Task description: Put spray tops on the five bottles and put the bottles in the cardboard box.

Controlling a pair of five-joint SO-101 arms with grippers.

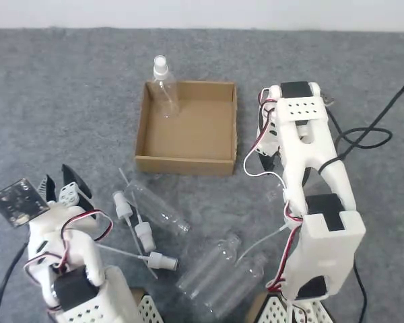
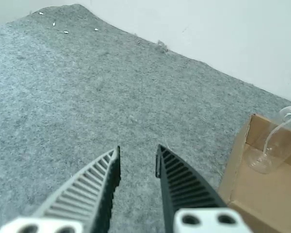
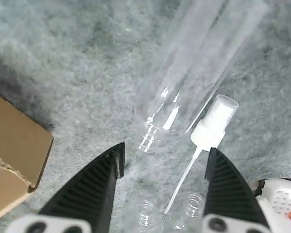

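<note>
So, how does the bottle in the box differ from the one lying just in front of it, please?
The bottle in the box stands upright wearing a spray top; the bottle on the carpet lies on its side, neck bare. Both are clear.

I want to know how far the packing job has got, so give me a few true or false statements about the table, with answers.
1. A bottle with a spray top stands in the cardboard box. True.
2. The left gripper holds a spray top. False: it is open and empty.
3. The right gripper is open and empty. True.
4. Every bottle is in the box. False: uncapped bottles lie on the carpet.
</note>
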